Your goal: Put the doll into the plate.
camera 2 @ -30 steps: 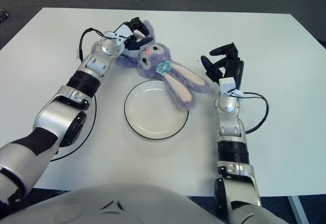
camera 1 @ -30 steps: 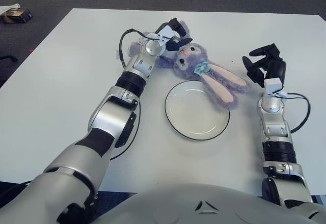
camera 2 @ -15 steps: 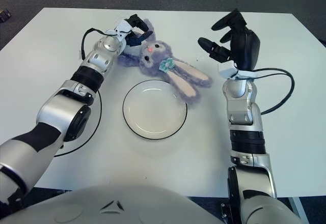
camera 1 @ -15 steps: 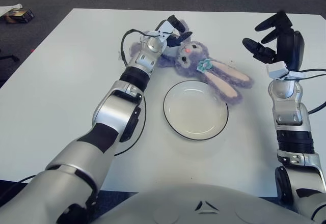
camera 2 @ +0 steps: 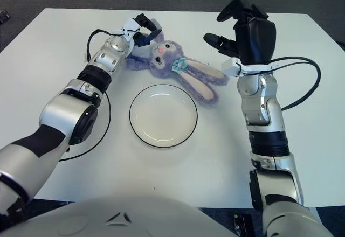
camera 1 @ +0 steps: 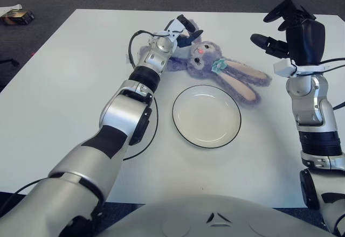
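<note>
Beyond the black-rimmed white plate (camera 1: pixel 206 116), the purple plush rabbit doll (camera 1: pixel 218 70) is stretched left to right, gripped at its far-left end by the left hand (camera 1: pixel 180 31); the right hand (camera 1: pixel 288 29) is raised, fingers spread, beside its ears.

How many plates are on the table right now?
1: the plate sits mid-table, empty, just in front of the doll, whose body the left hand grips. None looks hidden.
</note>
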Controlling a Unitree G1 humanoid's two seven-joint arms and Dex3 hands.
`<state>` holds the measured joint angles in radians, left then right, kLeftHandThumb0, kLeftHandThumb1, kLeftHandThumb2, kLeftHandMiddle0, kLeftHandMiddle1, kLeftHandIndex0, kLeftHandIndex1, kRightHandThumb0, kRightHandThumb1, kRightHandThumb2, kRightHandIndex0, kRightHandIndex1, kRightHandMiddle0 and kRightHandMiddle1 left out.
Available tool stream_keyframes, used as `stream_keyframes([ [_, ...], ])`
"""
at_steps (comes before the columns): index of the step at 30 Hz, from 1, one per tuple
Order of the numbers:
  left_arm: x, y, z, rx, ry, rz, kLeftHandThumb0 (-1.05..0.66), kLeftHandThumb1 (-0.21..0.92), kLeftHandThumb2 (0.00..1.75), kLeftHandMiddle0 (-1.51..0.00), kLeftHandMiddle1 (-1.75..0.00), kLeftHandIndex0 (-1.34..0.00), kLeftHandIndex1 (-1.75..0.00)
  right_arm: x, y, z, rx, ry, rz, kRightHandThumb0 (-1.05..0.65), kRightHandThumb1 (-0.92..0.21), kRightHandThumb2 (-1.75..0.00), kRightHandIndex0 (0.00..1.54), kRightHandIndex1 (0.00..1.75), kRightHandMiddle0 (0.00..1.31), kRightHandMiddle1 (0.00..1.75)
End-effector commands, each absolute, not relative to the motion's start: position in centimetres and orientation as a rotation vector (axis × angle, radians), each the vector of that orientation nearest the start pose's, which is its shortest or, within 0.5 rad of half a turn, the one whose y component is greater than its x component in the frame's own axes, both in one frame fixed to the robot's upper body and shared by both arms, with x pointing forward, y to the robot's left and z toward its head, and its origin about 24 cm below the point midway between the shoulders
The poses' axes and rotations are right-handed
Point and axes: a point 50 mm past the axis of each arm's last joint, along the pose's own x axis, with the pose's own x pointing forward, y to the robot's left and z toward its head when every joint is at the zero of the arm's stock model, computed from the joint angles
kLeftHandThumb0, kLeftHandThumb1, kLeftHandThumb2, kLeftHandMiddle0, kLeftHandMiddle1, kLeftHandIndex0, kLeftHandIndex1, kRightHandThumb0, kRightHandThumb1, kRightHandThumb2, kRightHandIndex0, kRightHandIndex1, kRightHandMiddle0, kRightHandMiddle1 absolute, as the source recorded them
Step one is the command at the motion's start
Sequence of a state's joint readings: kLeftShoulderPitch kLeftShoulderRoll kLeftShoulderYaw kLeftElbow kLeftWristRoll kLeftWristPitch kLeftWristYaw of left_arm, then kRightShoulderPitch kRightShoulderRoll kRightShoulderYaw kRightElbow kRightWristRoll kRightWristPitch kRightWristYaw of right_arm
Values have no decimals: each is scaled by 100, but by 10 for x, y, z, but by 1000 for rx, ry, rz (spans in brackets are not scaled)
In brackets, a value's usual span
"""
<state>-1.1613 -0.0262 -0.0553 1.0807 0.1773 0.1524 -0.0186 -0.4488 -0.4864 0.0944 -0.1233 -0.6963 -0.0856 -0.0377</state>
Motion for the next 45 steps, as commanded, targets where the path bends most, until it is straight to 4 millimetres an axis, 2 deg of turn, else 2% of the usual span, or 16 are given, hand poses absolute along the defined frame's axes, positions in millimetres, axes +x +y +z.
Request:
stream_keyframes([
  [1,404,40,128,344,222,-302,-1,92,48,-19,-166,-19,-165,300,-155,209,-1209,-645,37,-31,-92,-44,38,92,26,165],
  [3,405,39,130,333,225,-296,-1,92,48,-20,-166,-19,-164,301,-151,206,-1227,-593,96,-34,-92,-46,41,72,25,167],
  [7,405,38,132,330,226,-293,-1,92,47,-20,-165,-20,-163,303,-148,205,-1240,-531,136,-35,-92,-46,45,57,24,168],
  [8,406,37,133,327,227,-290,-1,92,47,-21,-165,-20,-163,306,-146,203,-1241,-505,151,-38,-92,-43,46,54,24,151],
  [9,406,37,134,322,228,-286,-1,92,47,-21,-165,-20,-163,310,-145,201,-1237,-477,165,-42,-92,-39,49,46,27,118],
  [12,406,36,137,304,232,-273,-1,92,47,-21,-165,-21,-162,317,-142,198,-1227,-434,183,-47,-92,-31,55,27,34,69],
  [16,407,36,139,270,231,-260,-1,92,46,-21,-165,-21,-162,323,-144,196,-1214,-393,196,-50,-92,-27,59,13,36,43],
  [22,408,37,144,235,214,-256,-1,92,47,-22,-165,-21,-163,334,-145,189,-1206,-293,245,-54,-92,-27,59,6,34,31],
  [32,407,37,156,225,163,-270,-1,92,50,-18,-168,-18,-166,346,-143,183,-1216,-175,322,-62,-92,-29,59,4,30,26],
  [34,405,37,157,199,151,-275,-1,92,51,-17,-169,-16,-168,348,-142,181,-1223,-154,326,-64,-92,-29,49,1,29,25],
  [37,403,38,156,170,141,-281,-1,92,52,-16,-170,-15,-168,350,-142,178,-1226,-123,326,-66,-92,-29,44,0,28,24],
  [42,399,38,155,118,132,-296,-1,92,52,-15,-170,-14,-169,357,-140,173,-1229,-34,314,-70,-92,-28,20,0,20,19],
  [45,398,39,155,114,131,-297,-1,92,53,-15,-170,-14,-169,360,-139,171,-1232,-20,306,-72,-92,-27,13,0,17,16],
])
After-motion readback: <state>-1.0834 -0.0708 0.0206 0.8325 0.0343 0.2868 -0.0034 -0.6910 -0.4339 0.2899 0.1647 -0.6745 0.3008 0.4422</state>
